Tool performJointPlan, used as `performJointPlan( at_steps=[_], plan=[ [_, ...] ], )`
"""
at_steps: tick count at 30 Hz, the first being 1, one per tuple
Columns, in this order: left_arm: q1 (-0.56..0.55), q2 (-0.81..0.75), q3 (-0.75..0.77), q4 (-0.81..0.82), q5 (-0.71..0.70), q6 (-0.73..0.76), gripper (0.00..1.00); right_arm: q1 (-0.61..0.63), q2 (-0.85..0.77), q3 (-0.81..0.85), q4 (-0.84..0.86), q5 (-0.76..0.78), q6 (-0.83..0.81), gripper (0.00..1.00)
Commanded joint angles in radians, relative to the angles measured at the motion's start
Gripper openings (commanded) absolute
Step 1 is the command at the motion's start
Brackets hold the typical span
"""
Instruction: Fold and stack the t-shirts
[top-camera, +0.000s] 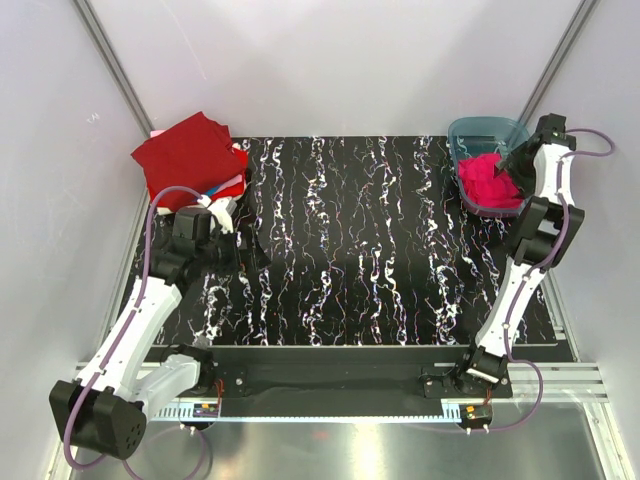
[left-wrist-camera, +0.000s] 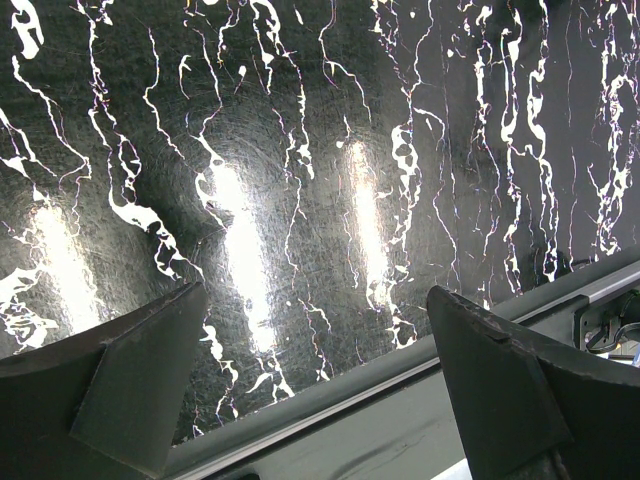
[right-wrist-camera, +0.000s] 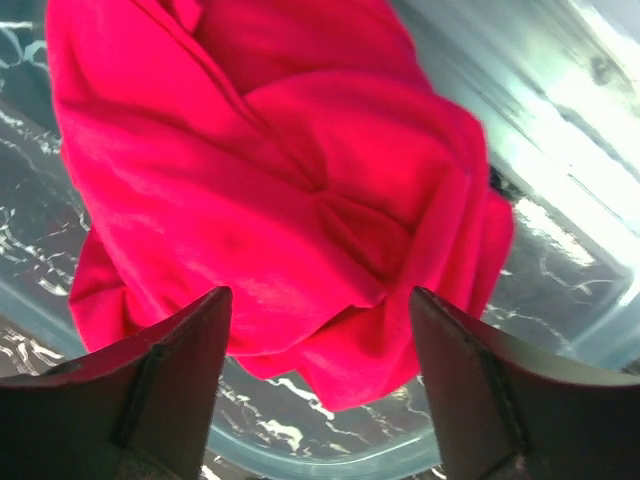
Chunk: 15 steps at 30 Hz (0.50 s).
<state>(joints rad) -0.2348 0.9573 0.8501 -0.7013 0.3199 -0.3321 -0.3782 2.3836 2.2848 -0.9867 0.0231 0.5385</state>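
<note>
T-shirts, top view: one bright magenta-pink soft cloth t-shirt (top-camera: 488, 178), crumpled, inside a teal translucent plastic bin (top-camera: 470, 130) at the far right corner of the black, white-veined marbled table (top-camera: 380, 250). At the far left corner, a stack of folded t-shirts (top-camera: 188, 152), with a dark maroon-red square on top and thin edges of white, blue and red showing beneath at its near right side. Over the pink cloth, the right gripper (top-camera: 515, 160), reaching down into the bin; jaw gap not readable from up here. Just beside the stack's near edge, the left gripper (top-camera: 222, 213), well above the table; touching the cloth or apart, impossible to tell from above.

Left wrist view: glossy table surface (left-wrist-camera: 300, 150) ahead, streaked with bright reflections. The left gripper (left-wrist-camera: 312, 300) spread wide, its dark fingers (left-wrist-camera: 140, 380) well apart, only table showing in the gap. Along the lower right, a grey metal rail (left-wrist-camera: 400, 390) at the table edge.

Right wrist view: the pink t-shirt (right-wrist-camera: 260, 170) across most of the frame, bunched in soft folds, with the bin's clear wall (right-wrist-camera: 560, 130) curving around it. The right gripper (right-wrist-camera: 315, 300) parted fairly wide, dark fingers (right-wrist-camera: 170, 370) on either side of the cloth's lower bulge, tips close to the fabric; whether touching it, impossible to tell. Fabric not clamped.
</note>
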Motion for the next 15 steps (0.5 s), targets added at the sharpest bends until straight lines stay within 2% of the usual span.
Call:
performJointPlan(
  at_steps=[1,7,8,10,13,14,15],
  plan=[
    [-0.005,-0.012,0.012,0.037,0.001,0.008,0.99,-0.007,0.015,0.074,-0.02,-0.066,-0.005,0.77],
    [-0.005,-0.008,0.015,0.037,-0.002,0.008,0.99,-0.01,0.055,0.073,-0.023,-0.118,-0.009,0.61],
    [-0.005,-0.006,0.015,0.036,-0.005,0.008,0.99,-0.01,0.057,0.067,-0.024,-0.124,-0.011,0.47],
    [-0.005,-0.005,0.015,0.036,-0.005,0.008,0.99,-0.011,0.055,0.056,-0.015,-0.149,-0.014,0.38],
    [-0.005,0.0,0.015,0.034,-0.007,0.008,0.99,-0.011,0.045,0.035,-0.006,-0.16,-0.017,0.31],
    [-0.005,-0.002,0.015,0.033,-0.008,0.01,0.99,-0.013,0.042,0.016,-0.001,-0.163,-0.018,0.26],
    [-0.005,-0.002,0.015,0.033,-0.008,0.008,0.99,-0.014,0.037,0.009,0.008,-0.173,-0.02,0.17]
  ],
)
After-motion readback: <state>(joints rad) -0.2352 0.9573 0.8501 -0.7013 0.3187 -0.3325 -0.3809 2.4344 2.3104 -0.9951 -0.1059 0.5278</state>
